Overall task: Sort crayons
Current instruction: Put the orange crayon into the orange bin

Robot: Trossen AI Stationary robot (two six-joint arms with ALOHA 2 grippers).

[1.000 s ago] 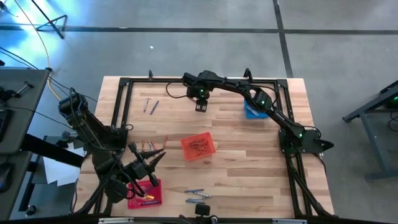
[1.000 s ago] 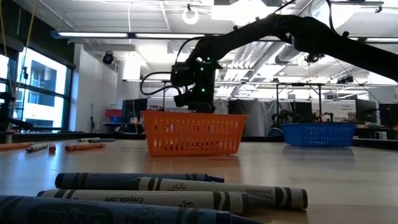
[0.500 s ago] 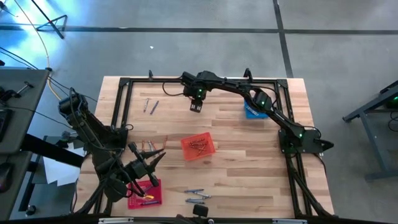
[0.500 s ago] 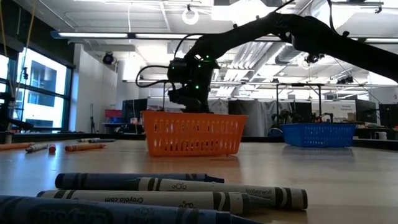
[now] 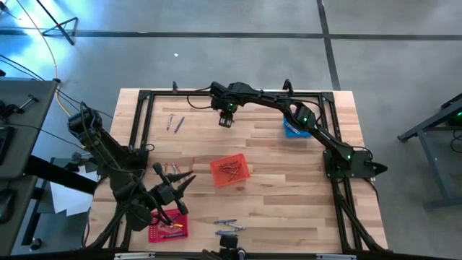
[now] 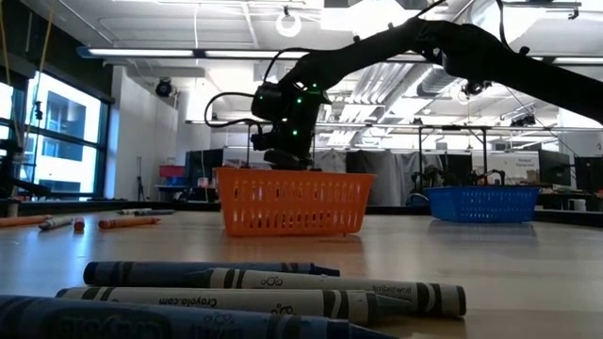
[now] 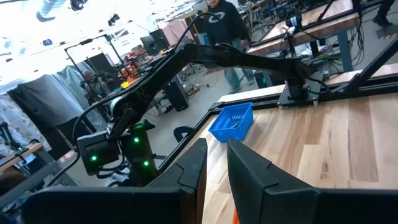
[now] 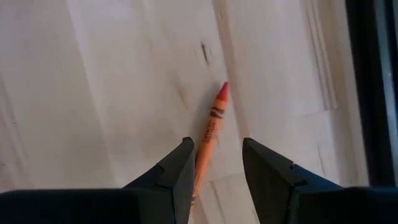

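My right gripper [image 5: 226, 121] is open over the far middle of the table and points down. An orange crayon [image 8: 212, 127] lies on the wood below it, showing in the gap between the fingers, close to one finger [image 8: 180, 171]. My left gripper [image 5: 180, 185] is open and empty at the near left, above the red basket [image 5: 167, 225]. Loose crayons lie at the far left [image 5: 174, 123], at the left [image 5: 172, 169] and at the near edge [image 5: 227, 227], the last also close up in the low view [image 6: 254, 287].
An orange basket [image 5: 229, 170] holding crayons stands mid-table and hides my right gripper's fingertips in the low view [image 6: 292, 201]. A blue basket [image 5: 294, 128] stands at the far right. A black frame rail [image 5: 238, 92] runs along the far edge. A person [image 7: 227, 25] stands beyond the table.
My right gripper has gone toward the table's left edge and a little toward the far edge, staying pointed down. The crayons and baskets have kept their places.
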